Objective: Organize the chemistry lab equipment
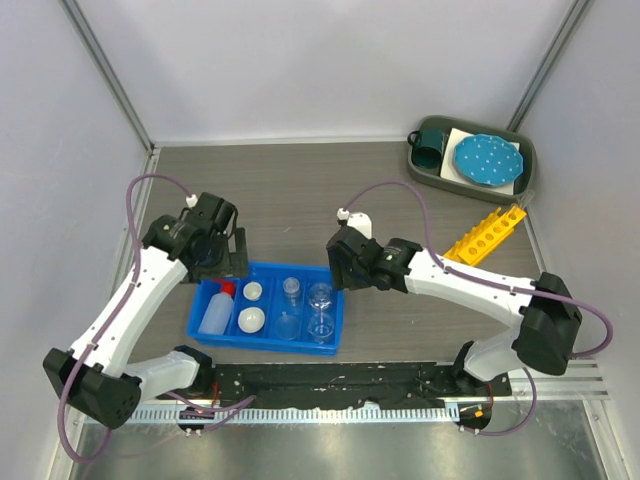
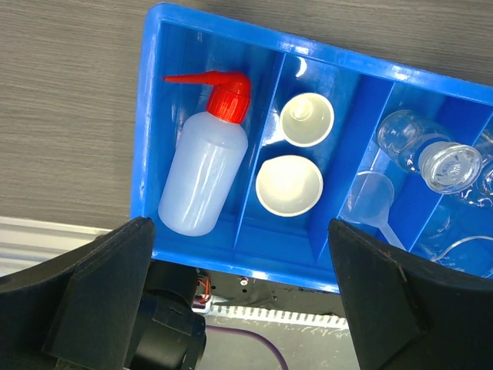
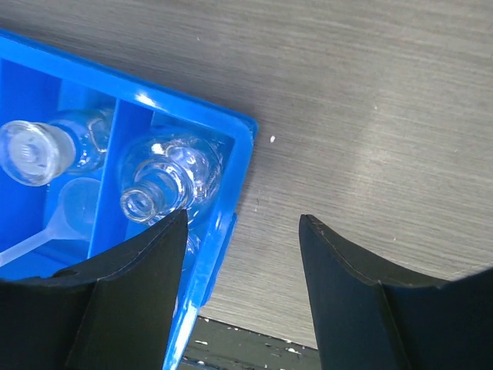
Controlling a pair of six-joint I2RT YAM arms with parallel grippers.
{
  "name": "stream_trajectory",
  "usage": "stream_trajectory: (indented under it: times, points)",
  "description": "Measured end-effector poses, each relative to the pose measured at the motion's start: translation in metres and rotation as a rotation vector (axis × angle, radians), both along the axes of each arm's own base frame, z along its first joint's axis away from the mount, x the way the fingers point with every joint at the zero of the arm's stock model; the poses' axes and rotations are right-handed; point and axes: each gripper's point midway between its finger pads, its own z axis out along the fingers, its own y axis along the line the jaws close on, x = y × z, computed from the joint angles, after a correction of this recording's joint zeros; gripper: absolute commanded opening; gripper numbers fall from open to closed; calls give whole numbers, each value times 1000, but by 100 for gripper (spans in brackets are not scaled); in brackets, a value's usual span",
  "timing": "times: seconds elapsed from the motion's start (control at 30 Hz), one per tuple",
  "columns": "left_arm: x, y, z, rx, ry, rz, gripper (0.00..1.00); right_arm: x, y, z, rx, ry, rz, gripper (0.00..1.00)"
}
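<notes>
A blue divided tray [image 1: 335, 330] holds the white squeeze bottle with red nozzle [image 1: 216, 310], two white round dishes [image 1: 251, 320], a clear beaker [image 1: 291, 289], a funnel [image 1: 288, 325] and a flask [image 1: 320, 298]. The yellow holed rack [image 1: 485, 233] lies on the table to the right, outside the tray. My left gripper [image 1: 225, 255] is open and empty above the tray's far left edge; its view shows the bottle [image 2: 202, 177], dishes [image 2: 289, 185] and funnel [image 2: 370, 200]. My right gripper [image 1: 338, 262] is open and empty over the tray's right rim [image 3: 239, 154], beside the flask [image 3: 166, 181].
A dark green tray [image 1: 527, 180] at the back right holds a teal mug [image 1: 430, 148] and a blue white-dotted plate [image 1: 485, 160]. A black metal strip [image 1: 350, 380] runs along the table's near edge. Grey walls close in both sides and the back.
</notes>
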Motion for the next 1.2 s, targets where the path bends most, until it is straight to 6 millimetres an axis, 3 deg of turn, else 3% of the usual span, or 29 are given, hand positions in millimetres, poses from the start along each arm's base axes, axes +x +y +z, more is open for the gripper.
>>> stream_trajectory:
  times: [0.13, 0.47, 0.7, 1.1, 1.2]
  points:
    - [-3, 2, 5, -7, -17, 0, 100, -6, 0, -20, -18, 55, -16, 65]
    - [-8, 4, 12, -7, -37, -22, 100, -5, 10, -42, -4, 103, -64, 59]
    - [-9, 6, 14, -6, -46, -41, 100, -3, 15, -61, -24, 128, -89, 40]
    - [-10, 6, 15, -3, -48, -54, 100, 12, 22, -62, -20, 94, -137, 1]
    - [-11, 6, 15, -5, -48, -56, 100, 15, 23, -62, -27, 85, -143, 1]
